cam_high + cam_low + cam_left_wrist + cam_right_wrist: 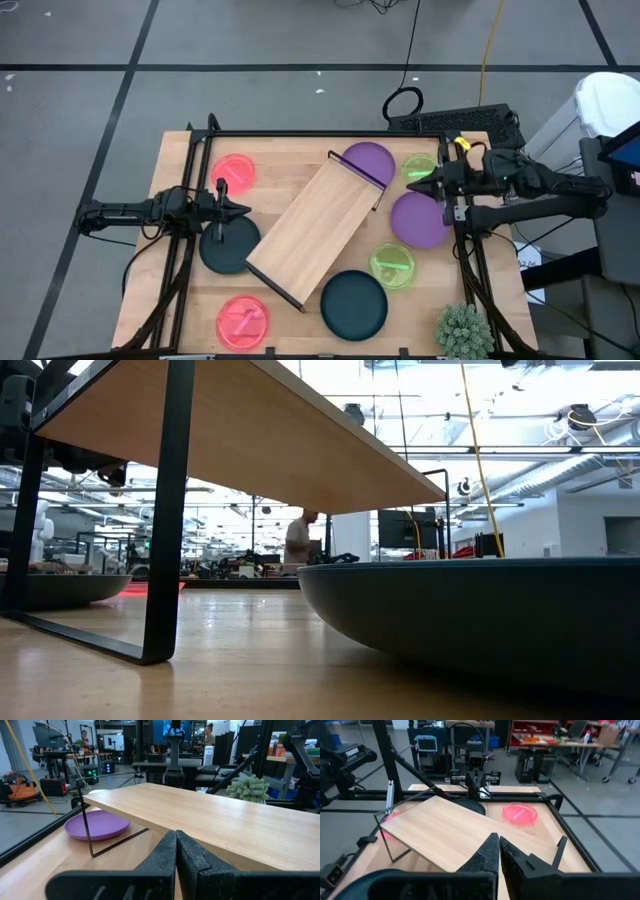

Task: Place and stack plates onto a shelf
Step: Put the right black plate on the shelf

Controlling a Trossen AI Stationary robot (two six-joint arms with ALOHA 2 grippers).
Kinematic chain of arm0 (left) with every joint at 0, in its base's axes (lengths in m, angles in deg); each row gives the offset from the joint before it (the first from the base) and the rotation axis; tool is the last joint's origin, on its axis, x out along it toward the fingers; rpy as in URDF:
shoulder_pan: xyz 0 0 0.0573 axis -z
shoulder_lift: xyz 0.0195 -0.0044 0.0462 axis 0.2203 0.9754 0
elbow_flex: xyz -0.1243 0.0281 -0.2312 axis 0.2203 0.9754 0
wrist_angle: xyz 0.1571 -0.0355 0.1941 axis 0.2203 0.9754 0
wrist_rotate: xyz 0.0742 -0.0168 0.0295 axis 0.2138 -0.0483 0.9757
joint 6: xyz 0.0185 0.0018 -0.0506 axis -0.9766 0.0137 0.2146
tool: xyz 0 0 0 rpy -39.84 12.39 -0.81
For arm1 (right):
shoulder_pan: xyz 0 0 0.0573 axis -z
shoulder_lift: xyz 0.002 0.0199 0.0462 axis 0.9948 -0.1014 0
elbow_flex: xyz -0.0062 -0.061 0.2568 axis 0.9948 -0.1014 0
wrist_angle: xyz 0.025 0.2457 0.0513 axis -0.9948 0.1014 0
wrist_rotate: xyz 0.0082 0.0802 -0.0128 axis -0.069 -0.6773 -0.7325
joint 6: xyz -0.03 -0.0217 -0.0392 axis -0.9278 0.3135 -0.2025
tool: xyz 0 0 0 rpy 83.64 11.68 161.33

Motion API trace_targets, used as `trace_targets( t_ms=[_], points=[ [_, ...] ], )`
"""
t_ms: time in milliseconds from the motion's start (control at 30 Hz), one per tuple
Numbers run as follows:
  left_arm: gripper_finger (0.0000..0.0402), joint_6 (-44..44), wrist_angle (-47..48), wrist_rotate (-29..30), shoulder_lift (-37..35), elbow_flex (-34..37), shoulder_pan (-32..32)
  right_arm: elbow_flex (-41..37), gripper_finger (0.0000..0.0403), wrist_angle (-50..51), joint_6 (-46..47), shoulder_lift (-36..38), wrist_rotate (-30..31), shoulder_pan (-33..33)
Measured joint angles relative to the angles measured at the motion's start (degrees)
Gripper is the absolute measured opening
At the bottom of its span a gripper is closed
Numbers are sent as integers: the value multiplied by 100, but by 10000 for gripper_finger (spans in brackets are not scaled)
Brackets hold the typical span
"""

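Note:
The shelf (315, 228), a long light-wood board on black frame ends, stands slantwise mid-table on its frame feet. Around it on the tabletop lie two pink plates (233, 172) (243, 322), two dark plates (228, 245) (354, 304), two purple plates (368, 160) (420, 220) and two lime-green plates (420, 166) (393, 266). My left gripper (243, 210) is shut, hovering left of the shelf over the dark plate's far rim. My right gripper (415, 185) is shut, between the far green plate and the near purple plate. In the left wrist view the shut gripper (176, 837) points at the shelf (210, 820).
A spiky green plant (463, 330) stands at the near right corner. Black frame rails (190, 180) run along the table's left, right and far edges. A keyboard and cables (450, 118) lie beyond the far edge. Bare wood (290, 165) shows between the far pink plate and the shelf.

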Motion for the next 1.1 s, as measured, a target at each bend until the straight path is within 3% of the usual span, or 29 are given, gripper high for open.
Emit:
trace_targets(
  t_ms=[533,800,1100],
  points=[
    [3,0,0,0,0,-1,0,2189,0,1931,322,-1477,-38,-17],
    [3,-1,0,0,0,-2,0,2311,0,2128,834,-1822,-74,-20],
    [3,1,-27,0,0,0,0,2311,0,2292,814,-2065,-210,-193]
  ],
)
